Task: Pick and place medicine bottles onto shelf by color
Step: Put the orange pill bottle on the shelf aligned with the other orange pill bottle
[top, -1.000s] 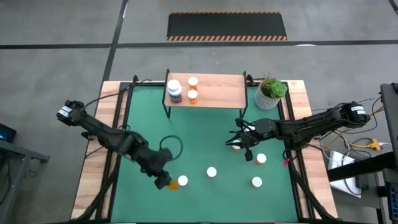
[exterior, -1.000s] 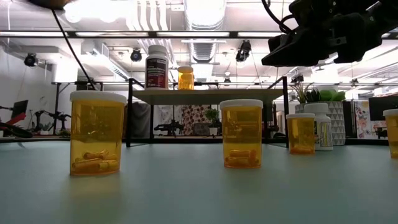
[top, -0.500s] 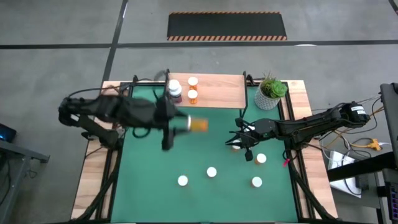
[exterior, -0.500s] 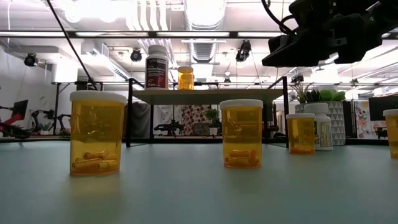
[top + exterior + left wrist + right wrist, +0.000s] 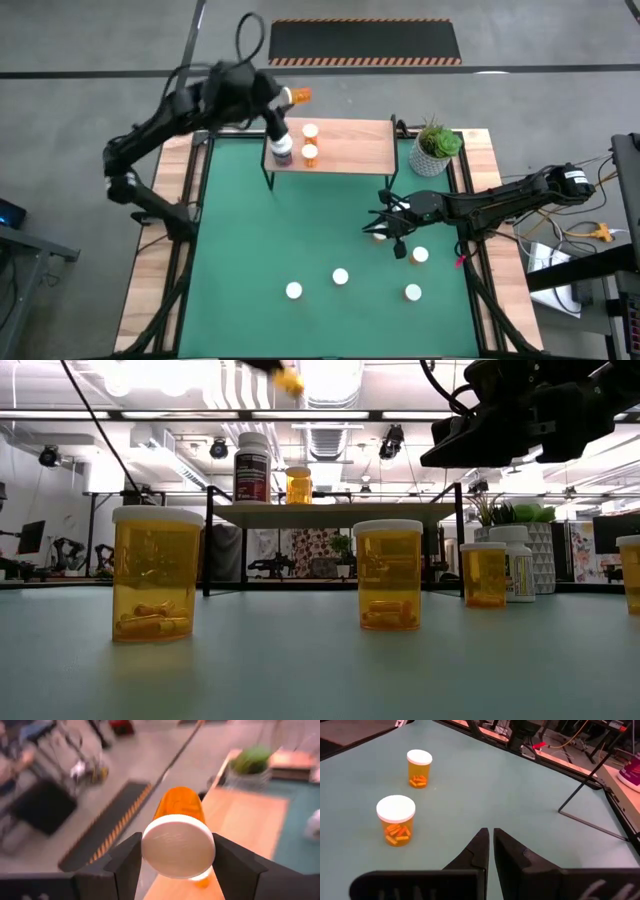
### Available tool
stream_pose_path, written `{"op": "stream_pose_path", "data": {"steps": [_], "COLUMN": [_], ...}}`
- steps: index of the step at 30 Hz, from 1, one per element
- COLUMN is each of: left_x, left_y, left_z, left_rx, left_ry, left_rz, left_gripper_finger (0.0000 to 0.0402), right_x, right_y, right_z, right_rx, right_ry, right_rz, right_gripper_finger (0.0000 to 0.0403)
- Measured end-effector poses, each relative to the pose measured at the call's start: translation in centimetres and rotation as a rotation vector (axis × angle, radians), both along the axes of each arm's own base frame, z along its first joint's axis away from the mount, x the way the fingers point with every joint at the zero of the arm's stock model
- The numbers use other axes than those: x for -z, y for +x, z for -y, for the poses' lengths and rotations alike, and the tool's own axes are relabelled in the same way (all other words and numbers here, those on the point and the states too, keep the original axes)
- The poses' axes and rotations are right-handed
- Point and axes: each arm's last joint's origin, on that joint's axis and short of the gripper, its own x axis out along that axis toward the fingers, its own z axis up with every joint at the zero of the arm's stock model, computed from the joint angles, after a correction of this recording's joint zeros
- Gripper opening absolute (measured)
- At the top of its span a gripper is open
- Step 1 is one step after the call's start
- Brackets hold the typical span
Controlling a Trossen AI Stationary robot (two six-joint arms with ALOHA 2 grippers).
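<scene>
An orange bottle (image 5: 179,840) is held between the fingers of the left gripper (image 5: 283,97), raised at the upper left of the high view, just beyond the shelf's (image 5: 350,150) far left corner; in the low view only a blurred scrap of it is seen at the top edge. On the shelf, a white-and-dark bottle (image 5: 281,146) and two orange ones (image 5: 309,143) are set. The right gripper (image 5: 489,851) is hung low over the green mat (image 5: 310,230) at right of centre, its fingers nearly touching, nothing between them. Other bottles (image 5: 340,276) are left upright on the mat. A potted plant (image 5: 436,147) is seen at the table's far right corner
</scene>
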Motion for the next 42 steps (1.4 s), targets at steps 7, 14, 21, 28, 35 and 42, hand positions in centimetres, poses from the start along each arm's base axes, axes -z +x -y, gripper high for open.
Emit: {"op": "stream_pose_path", "data": {"steps": [7, 14, 21, 28, 35, 42], "left_x": [3.5, 6.1, 7.9, 8.9, 9.1, 8.8], "left_y": [1.3, 2.5, 3.4, 3.6, 3.5, 3.3], "left_z": [-6.7, -10.1, -11.6, -11.8, -11.9, -12.1], "left_rx": [-0.102, -0.131, -0.068, -0.042, -0.041, -0.01], "left_ry": [-0.179, -0.242, -0.224, -0.237, -0.245, -0.181], "left_rz": [-0.22, -0.436, -0.56, -0.615, -0.615, -0.672], "left_gripper_finger": [0.0196, 0.0196, 0.0196, 0.0196, 0.0196, 0.0196], "right_x": [0.0, 0.0, 0.0, 0.0, 0.0, 0.1], "right_y": [0.0, 0.0, 0.0, 0.0, 0.0, 0.0], "right_z": [0.1, 0.2, 0.2, 0.2, 0.2, 0.2], "right_rx": [0.043, 0.056, 0.058, 0.071, 0.071, 0.071], "right_ry": [-0.016, -0.022, -0.026, -0.03, -0.03, -0.031], "right_rz": [-0.002, -0.003, -0.001, -0.001, -0.002, -0.005], "right_gripper_finger": [0.0018, 0.0018, 0.0018, 0.0018, 0.0018, 0.0018]}}
